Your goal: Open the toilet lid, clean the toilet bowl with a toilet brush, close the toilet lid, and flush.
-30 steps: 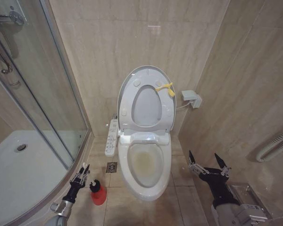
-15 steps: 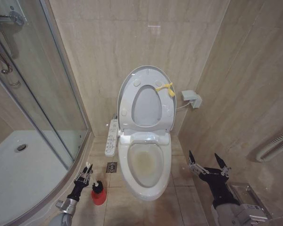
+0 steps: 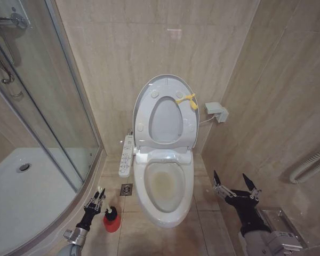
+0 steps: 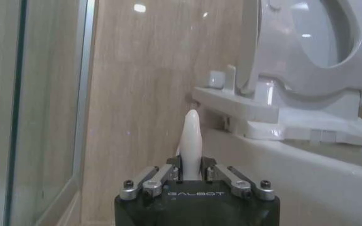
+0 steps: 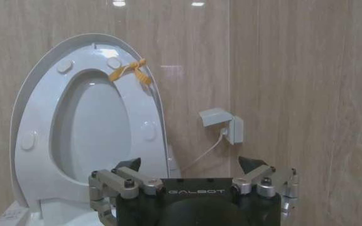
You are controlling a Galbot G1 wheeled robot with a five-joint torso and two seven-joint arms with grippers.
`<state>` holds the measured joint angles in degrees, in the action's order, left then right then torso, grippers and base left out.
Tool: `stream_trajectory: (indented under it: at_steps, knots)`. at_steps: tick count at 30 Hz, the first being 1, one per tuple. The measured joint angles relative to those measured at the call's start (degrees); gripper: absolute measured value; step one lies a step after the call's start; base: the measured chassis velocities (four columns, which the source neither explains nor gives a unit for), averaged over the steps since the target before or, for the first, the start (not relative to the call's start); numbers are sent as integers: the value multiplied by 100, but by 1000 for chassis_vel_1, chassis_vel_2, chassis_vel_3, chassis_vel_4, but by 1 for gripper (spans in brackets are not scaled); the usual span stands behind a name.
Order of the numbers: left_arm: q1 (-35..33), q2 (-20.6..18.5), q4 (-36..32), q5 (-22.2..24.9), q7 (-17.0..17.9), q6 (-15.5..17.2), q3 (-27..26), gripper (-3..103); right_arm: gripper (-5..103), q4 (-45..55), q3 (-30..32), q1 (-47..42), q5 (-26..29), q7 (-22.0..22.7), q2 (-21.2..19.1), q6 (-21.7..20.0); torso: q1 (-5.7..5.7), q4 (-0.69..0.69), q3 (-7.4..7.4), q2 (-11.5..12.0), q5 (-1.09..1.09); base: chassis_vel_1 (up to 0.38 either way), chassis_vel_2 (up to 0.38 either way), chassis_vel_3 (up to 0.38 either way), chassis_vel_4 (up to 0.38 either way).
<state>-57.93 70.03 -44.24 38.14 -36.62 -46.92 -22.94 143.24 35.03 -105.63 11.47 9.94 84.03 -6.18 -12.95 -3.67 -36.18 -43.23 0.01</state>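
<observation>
1. White lettering "GALBOT" is printed on the black body of the left gripper (image 4: 192, 175) and the right gripper (image 5: 192, 175); no other writing can be read.
2. Beige tile covers the floor (image 3: 149, 234) and walls; a glass shower enclosure (image 3: 53, 122) fills the left of the head frame.
3. Centre frame, the toilet lid (image 3: 165, 85) stands raised against the wall with the seat ring (image 3: 165, 120) up; the toilet bowl (image 3: 162, 186) lies exposed, stained yellow.
4. Lower left, the left gripper is clamped on the toilet brush (image 4: 190, 136) handle, beside the red holder (image 3: 111, 221); compared with half a second earlier it sits slightly lower and nearer the holder.
5. Lower right, the right gripper is spread wide, unmoved.
</observation>
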Motion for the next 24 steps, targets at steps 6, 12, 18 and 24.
stream_trajectory:
  at_steps: [6, 12, 18, 24]
  knots:
    - [-48, 69, 32, -67, 1, 8, -65, 20, 100, 0, 0, 0, 0, 0, 0, 0, 0, 0, -1, 0, -2, 0, 0, 0, 0]
    - [51, 75, 297, -109, -7, 8, -69, 20, 100, 0, 0, 0, 0, 0, 0, 0, 0, 0, -1, 0, -2, 0, 0, 0, 0]
    - [89, 68, 449, -330, -10, 4, -123, 20, 100, 0, 0, 0, 0, 0, 0, 0, -1, 0, 0, 0, -1, 0, 0, 0, 0]
    - [107, 149, 798, -730, 75, -21, -204, 20, 100, 0, 0, 0, 0, 0, 0, 0, 0, 1, 0, 0, -1, 0, 0, 0, 0]
